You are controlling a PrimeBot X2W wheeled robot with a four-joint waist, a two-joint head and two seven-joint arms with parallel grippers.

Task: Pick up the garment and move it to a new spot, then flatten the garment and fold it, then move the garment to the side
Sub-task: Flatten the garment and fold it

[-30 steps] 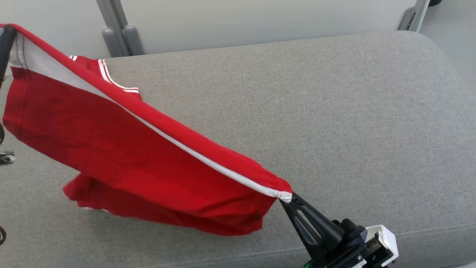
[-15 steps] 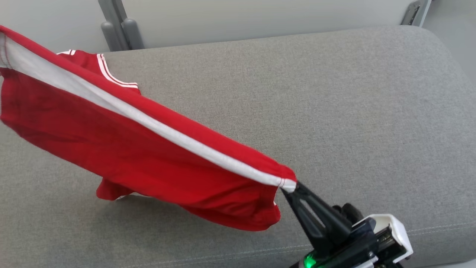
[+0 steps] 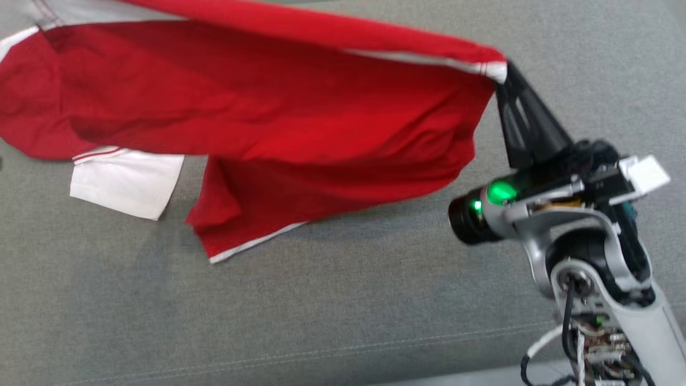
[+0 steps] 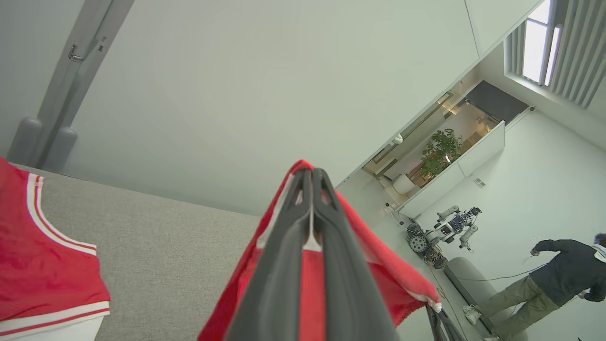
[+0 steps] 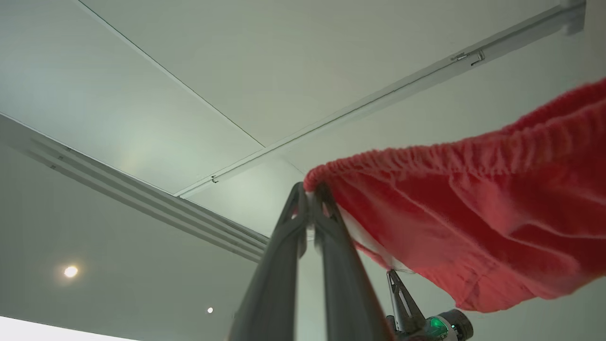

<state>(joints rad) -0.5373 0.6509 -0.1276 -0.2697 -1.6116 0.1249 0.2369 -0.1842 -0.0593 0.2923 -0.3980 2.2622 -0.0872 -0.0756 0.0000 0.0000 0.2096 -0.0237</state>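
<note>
The garment (image 3: 268, 107) is a pair of red shorts with a white side stripe, held stretched in the air over the grey cushion. My right gripper (image 3: 505, 69) is shut on one corner of the waistband, at the upper right of the head view. Its wrist view shows the same pinch (image 5: 310, 189), with the gathered waistband (image 5: 473, 227) running off to the right. My left gripper (image 4: 310, 174) is shut on a leg hem, red cloth (image 4: 378, 274) draped around its fingers. One leg of the shorts hangs down close to the cushion.
A grey sofa cushion (image 3: 343, 300) lies below, its seam near the front edge. A red and white piece of clothing (image 3: 123, 185) (image 4: 42, 265) lies on it at the left. A person (image 4: 558, 279) and another robot (image 4: 445, 232) stand far off in the room.
The head view has tilted down and shifted. Both grippers still hold the garment, its right end now slightly higher and its left end slightly lower; my right gripper has risen, its wrist and forearm now in view.
</note>
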